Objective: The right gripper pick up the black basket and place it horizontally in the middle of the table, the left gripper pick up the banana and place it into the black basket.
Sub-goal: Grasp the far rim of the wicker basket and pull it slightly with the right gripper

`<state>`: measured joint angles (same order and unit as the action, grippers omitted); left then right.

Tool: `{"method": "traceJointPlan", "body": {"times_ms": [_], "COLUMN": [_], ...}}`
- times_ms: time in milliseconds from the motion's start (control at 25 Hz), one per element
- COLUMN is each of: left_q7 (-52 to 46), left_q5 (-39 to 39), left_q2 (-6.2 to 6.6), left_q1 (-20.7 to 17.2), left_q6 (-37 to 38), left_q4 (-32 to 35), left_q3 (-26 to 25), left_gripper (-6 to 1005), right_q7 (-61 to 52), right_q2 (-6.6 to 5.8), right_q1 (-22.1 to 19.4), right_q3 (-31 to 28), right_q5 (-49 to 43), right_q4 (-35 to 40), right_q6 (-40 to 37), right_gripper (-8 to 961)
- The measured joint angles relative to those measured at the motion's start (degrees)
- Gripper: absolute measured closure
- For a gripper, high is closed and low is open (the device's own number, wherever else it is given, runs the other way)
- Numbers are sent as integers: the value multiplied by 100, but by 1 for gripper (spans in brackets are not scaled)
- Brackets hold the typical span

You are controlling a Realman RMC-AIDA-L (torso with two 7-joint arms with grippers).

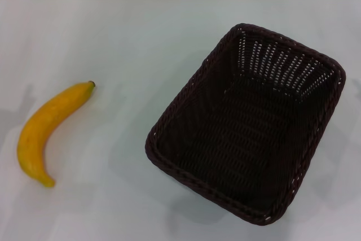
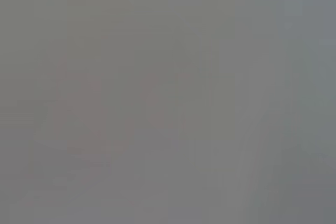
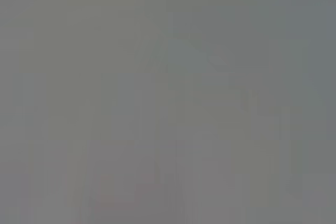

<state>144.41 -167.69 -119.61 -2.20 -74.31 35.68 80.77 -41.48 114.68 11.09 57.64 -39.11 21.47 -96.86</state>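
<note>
Head view: the black basket sits empty and skewed on the right of the table, its long axis running diagonally — not yet set horizontally in the middle. The banana lies well apart on the left, untouched, so both steps appear outstanding. Neither the right gripper nor the left gripper is in view, so their jaw state cannot be told. Both wrist views show only featureless grey — no object is discernible there.
</note>
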Motion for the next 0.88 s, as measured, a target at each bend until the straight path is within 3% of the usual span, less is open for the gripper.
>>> {"method": "traceJointPlan", "body": {"times_ms": [880], "left_q7": [-1], "left_q5": [0], "left_q2": [8], "left_q1": [13], "left_q6": [-6], "left_q4": [-18], "left_q3": [0], "left_gripper": [134], "right_q7": [17], "right_q2": [-25], "right_q1": [12], "right_q3": [20], "right_q5": [-111], "right_q4": [74], "right_q6": [37], "right_gripper": [247]}}
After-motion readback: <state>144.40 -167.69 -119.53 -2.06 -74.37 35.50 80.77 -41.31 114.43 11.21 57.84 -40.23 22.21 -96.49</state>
